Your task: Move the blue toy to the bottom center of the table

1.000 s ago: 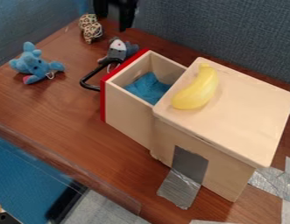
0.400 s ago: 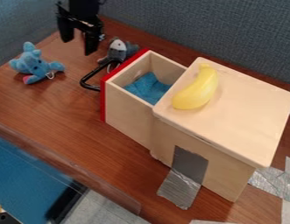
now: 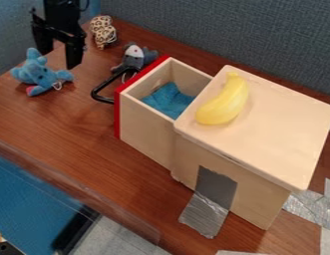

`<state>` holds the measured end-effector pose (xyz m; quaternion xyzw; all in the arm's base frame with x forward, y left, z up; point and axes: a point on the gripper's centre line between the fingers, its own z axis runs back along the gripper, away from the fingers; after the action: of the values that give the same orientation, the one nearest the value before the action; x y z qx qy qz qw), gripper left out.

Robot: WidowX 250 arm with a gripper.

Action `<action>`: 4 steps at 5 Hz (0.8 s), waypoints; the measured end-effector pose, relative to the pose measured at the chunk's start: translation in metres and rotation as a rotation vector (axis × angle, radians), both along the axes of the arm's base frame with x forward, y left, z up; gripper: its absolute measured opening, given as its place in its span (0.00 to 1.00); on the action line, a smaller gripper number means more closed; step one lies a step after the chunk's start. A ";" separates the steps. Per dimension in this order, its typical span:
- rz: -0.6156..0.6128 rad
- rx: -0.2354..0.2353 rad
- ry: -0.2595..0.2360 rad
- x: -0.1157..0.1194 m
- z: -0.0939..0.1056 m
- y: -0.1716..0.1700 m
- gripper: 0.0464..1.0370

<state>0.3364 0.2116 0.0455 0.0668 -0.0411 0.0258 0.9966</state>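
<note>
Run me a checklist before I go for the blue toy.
1. Gripper open: ok, its fingers are spread apart.
2. Blue plush toy on the table: ok, toward the left side.
3. Gripper low enough to grasp: cannot tell, its height is unclear from this angle.
4. Toy at bottom center: not ok, it lies well up and left of there.
5. Drawer shut: not ok, it stands open, its black handle on the toy's side.

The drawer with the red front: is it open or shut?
Open: the drawer juts from the wooden box, blue cloth showing inside.
</note>
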 end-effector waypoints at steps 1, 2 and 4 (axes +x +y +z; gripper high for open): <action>0.048 0.019 0.014 -0.011 -0.002 0.014 0.96; 0.084 0.018 0.018 -0.015 -0.002 0.018 0.96; 0.114 0.019 0.053 -0.024 -0.008 0.017 0.70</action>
<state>0.3122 0.2287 0.0375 0.0791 -0.0112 0.0803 0.9936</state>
